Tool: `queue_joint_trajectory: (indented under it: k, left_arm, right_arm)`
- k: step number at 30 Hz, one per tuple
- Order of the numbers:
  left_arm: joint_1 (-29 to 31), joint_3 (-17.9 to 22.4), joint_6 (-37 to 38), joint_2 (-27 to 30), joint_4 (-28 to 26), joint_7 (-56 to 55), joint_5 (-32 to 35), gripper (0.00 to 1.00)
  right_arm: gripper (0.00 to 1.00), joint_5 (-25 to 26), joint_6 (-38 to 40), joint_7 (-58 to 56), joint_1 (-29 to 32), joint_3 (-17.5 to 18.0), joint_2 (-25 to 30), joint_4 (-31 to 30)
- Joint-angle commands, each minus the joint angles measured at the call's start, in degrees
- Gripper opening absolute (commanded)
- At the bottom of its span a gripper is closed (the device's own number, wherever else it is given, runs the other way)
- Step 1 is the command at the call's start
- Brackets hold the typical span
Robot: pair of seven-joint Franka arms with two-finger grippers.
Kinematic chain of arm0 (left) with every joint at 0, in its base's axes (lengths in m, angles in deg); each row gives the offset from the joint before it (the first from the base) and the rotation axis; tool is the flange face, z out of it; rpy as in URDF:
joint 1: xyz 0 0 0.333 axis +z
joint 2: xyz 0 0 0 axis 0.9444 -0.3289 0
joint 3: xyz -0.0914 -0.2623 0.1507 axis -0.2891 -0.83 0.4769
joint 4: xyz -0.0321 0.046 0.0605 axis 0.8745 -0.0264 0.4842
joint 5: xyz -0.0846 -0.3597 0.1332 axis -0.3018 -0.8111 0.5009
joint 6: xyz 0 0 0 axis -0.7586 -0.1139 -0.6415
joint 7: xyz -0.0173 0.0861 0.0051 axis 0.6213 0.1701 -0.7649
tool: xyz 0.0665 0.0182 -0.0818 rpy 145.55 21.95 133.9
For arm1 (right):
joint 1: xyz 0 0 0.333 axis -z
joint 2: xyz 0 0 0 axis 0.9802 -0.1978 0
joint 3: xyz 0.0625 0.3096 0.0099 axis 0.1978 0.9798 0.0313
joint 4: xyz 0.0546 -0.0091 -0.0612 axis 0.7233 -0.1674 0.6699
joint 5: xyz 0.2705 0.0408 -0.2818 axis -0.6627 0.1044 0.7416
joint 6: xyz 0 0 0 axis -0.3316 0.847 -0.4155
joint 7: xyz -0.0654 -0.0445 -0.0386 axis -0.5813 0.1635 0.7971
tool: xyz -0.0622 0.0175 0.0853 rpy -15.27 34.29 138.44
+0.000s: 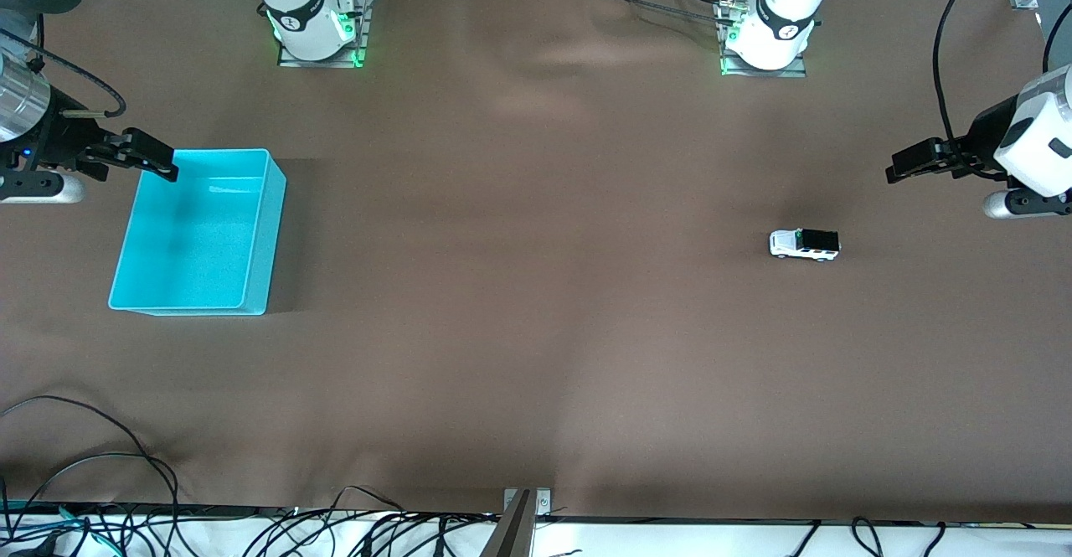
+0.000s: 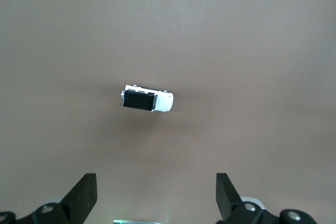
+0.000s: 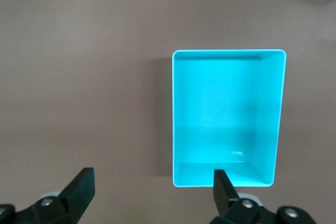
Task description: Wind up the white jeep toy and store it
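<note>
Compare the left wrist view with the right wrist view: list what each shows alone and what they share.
Only the left wrist view shows the white jeep toy, standing on its wheels, and the open left hand over the table near it. Only the right wrist view shows the empty cyan bin and the open right hand over its edge. Both show the brown tablecloth.

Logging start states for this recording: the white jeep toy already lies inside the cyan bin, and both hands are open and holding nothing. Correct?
Not quite. The white jeep toy stands on the brown table toward the left arm's end, apart from the cyan bin, as the front view shows; the right wrist view shows nothing in the bin. The left hand and right hand are indeed open and holding nothing.
</note>
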Motion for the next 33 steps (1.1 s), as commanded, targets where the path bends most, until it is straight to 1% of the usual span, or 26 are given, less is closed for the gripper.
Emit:
queue_joint_trajectory:
  k: [1, 4, 7, 20, 33]
  left_arm:
    - [-0.3, 0.0, 0.0, 0.7, -0.1, 1.2, 2.0, 1.00]
    - [-0.4, -1.0, 0.0, 0.8, 0.3, 1.2, 4.8, 1.00]
    - [0.3, -2.4, 0.1, 1.2, 0.3, 1.2, 5.3, 1.00]
    - [0.5, -2.4, 0.1, 1.1, -0.3, 1.2, 4.7, 1.00]
    - [0.3, -2.4, 0.3, 0.8, 0.6, 0.4, 4.5, 1.00]
  right_arm:
    - [1.00, -0.1, 2.1, -0.3, -0.1, 0.3, 0.5, 0.6]
    - [1.00, -0.1, 2.5, -0.3, -0.1, 0.2, 1.0, 0.9]
    - [1.00, -0.1, 2.6, -0.1, -0.2, 0.2, 0.8, 1.0]
    - [1.00, -1.8, 2.0, 0.3, -0.1, 0.1, 0.8, 1.3]
    - [1.00, -3.3, 1.7, 0.5, 0.2, -0.3, 0.0, 1.3]
